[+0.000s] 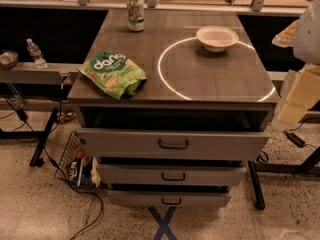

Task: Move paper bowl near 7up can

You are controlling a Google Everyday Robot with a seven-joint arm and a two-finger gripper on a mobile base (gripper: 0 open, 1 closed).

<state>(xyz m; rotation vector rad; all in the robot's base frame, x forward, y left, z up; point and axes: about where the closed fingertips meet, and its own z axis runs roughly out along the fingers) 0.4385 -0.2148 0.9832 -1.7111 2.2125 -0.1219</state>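
While apart from 7up can (135, 13), paper bowl (217, 37) clear of right-edge jaws.

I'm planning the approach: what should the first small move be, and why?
Probably bring the gripper, in view now at the right edge, over the paper bowl. The bowl sits untouched at the tabletop's back right; the 7up can stands at the back left, clearly apart.

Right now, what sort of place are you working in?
Probably an office or lab workspace: a grey drawer cabinet, loose cables on a speckled floor, and a side bench. The pincer hangs at the right edge beside the cabinet.
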